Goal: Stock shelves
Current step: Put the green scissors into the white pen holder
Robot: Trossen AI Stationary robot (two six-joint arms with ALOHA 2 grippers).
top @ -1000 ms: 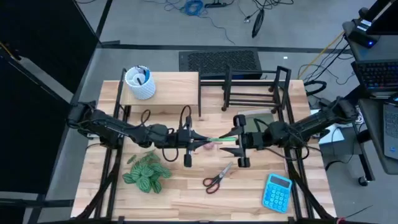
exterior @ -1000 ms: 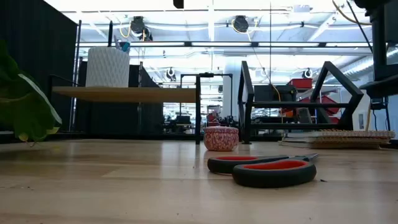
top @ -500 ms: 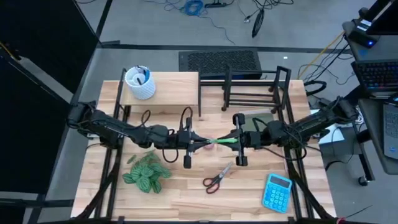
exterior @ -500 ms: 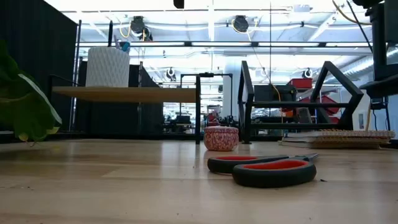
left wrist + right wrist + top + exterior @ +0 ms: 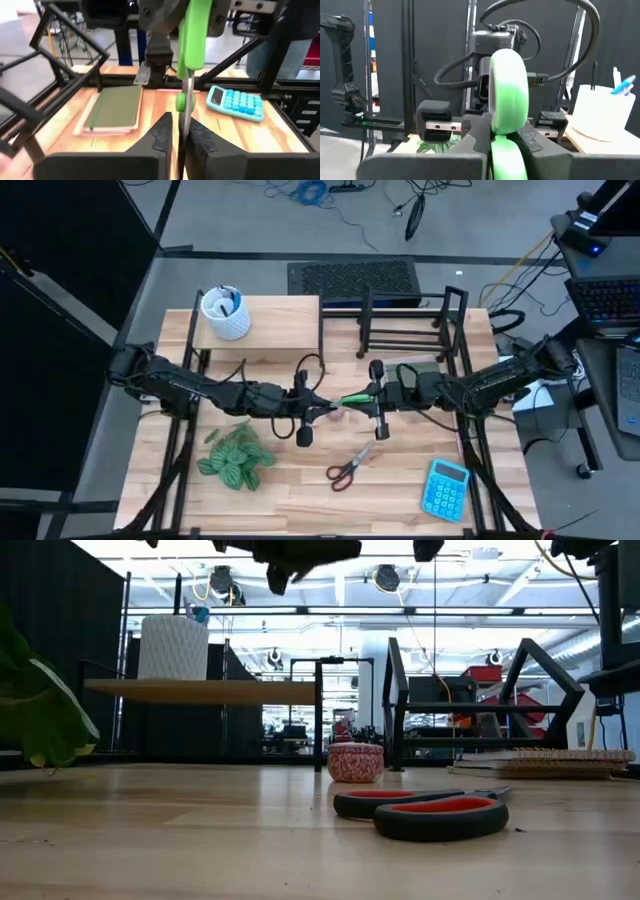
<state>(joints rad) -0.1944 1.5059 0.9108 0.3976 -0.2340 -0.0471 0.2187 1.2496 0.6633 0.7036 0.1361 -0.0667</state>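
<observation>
A pair of green-handled scissors (image 5: 353,398) hangs in the air over the table's middle, between my two grippers. My left gripper (image 5: 322,408) is shut on its metal blade end, and my right gripper (image 5: 370,396) is shut on its green handle end. Behind them stand the shelves. The pale-wood riser (image 5: 270,330) rests on the table at the far left and carries a white cup (image 5: 224,313). The black wire rack (image 5: 405,322) is at the far right. In the low view only dark gripper parts (image 5: 300,552) show at the top. My left gripper pinches the scissors' closed metal blades (image 5: 185,122) between its two fingers, coming level from the table's left and lying along them. The scissors are clear of the table. My right gripper pinches a green handle loop (image 5: 509,100) between its two fingers (image 5: 476,134), coming level from the table's right. The scissors point away from it toward my left gripper.
On the table lie red-and-black scissors (image 5: 348,465), a blue calculator (image 5: 446,488), a leafy plant (image 5: 235,458), a small pink pot (image 5: 355,762) and stacked notebooks (image 5: 422,370) in front of the rack.
My right gripper has carried the green scissors toward the table's left, closer to my left gripper. My left gripper has shifted slightly right. Both have come lower, and their parts now show at the top of the low view.
</observation>
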